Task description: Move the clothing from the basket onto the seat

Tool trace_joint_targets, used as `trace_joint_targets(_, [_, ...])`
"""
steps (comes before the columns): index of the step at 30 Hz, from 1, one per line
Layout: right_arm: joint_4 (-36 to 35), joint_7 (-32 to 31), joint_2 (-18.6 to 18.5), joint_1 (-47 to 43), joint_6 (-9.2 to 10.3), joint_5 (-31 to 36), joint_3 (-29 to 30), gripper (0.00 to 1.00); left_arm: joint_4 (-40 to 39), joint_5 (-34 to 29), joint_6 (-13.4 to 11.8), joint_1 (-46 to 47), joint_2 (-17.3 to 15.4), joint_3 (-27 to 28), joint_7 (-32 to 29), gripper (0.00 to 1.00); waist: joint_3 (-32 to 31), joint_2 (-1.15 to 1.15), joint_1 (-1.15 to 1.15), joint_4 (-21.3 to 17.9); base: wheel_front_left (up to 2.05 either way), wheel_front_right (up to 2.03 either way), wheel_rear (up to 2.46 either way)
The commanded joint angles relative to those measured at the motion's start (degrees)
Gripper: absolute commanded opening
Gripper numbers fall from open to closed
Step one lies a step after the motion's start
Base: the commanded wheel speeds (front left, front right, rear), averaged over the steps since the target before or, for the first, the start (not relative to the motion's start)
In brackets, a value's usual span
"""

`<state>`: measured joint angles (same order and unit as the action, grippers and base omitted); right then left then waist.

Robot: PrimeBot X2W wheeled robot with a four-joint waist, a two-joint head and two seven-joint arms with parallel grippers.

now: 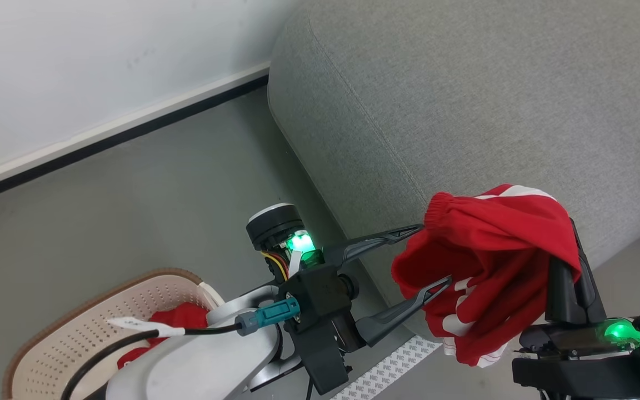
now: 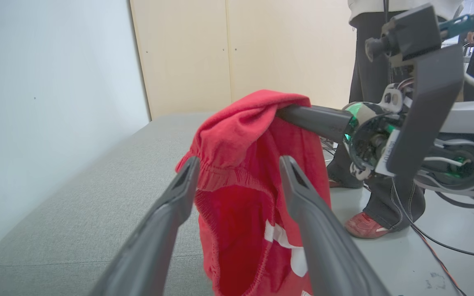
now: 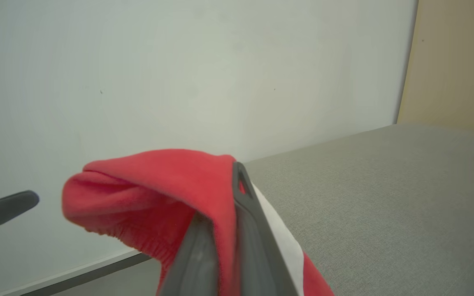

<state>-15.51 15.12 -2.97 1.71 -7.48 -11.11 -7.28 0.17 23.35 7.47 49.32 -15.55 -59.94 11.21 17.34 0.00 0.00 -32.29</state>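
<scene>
clothing [image 1: 492, 261] hangs from the clamped right pincer [image 3: 235, 185], long axis vertical.

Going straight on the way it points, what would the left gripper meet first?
Most likely the red clothing hanging from the shut right gripper; it lies just ahead of the left gripper.

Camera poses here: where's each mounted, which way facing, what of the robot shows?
Head: on the head, looking down at basket and seat; left forearm, open left pincer, right pincer shut on clothing.
Left wrist: on left arm, along its own spread fingers at the clothing; right pincer beyond.
Right wrist: on right arm, along its fingers toward wall, seat.
Shared: clothing and seat in all three.
</scene>
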Motion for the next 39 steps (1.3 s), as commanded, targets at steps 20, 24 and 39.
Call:
trace_joint_targets(20, [4.7,0.1,0.1,24.2,-0.02,-14.4,8.9,0.00,-13.7,-1.5,-0.2,11.3,-6.1,-2.6,-13.6,1.00,24.2,0.00,0.00,2.1,0.00,0.00,0.00])
trace_joint_targets(24, [6.9,0.1,0.1,29.9,-0.02,-13.9,12.7,0.00,-15.3,-1.1,-0.1,14.2,-5.7,-3.7,-14.8,1.00,27.1,0.00,0.00,2.8,0.00,0.00,0.00])
trace_joint_targets(39, [16.2,0.1,-12.3,57.4,-0.02,-9.8,24.7,0.00,-20.4,0.9,0.0,21.5,-6.2,-6.7,-18.2,1.00,35.1,0.00,0.00,4.9,0.00,0.00,0.00])
